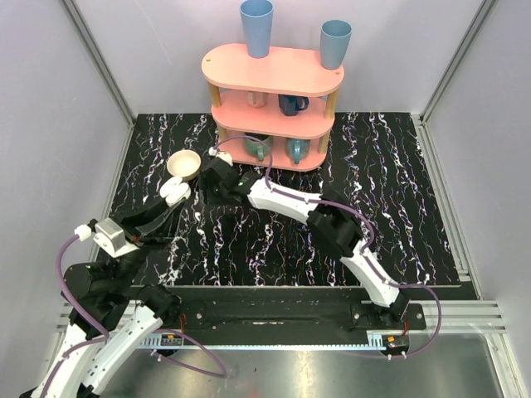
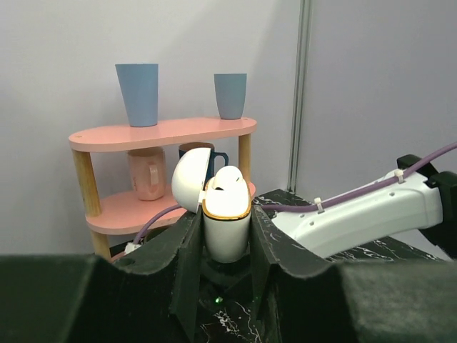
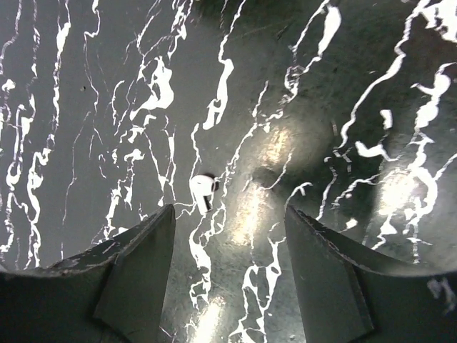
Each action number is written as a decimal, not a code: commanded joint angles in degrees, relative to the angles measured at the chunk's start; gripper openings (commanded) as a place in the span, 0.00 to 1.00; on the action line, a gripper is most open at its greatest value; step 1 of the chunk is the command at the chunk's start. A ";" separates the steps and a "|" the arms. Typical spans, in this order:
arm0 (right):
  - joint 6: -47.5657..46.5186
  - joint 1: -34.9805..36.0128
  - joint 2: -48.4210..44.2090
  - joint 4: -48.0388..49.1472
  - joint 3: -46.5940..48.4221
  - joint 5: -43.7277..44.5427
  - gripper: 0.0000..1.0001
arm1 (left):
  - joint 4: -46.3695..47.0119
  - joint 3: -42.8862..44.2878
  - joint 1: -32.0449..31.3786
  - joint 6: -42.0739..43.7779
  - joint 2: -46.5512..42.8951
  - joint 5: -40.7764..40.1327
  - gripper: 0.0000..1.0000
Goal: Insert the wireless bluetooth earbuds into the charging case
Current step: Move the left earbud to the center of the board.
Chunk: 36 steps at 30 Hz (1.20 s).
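Left wrist, left end effector (image 2: 226, 246) clamping open charging case (image 2: 227, 230), one earbud (image 3: 202, 190) loose

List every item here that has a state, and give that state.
charging case: lid open, upright, clamped between the fingers.
left gripper: shut on the charging case.
earbud: lying loose on the table, outside the case.
right gripper: open, hanging over the earbud.
bowl: upright, looks empty.
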 commanded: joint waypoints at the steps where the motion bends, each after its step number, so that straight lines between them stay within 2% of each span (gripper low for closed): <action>1: -1.17 3.18 3.79 -5.89 8.34 4.82 0.69 | 1.06 2.19 -0.21 0.93 -0.40 -1.03 0.00; 11: -3.55 5.29 17.50 -18.36 29.26 10.98 0.65 | -0.43 2.02 -0.21 0.58 -1.98 -1.20 0.00; 36: -5.13 6.52 21.29 -18.64 32.70 10.28 0.58 | 0.36 0.52 -0.13 0.49 -1.90 -1.82 0.00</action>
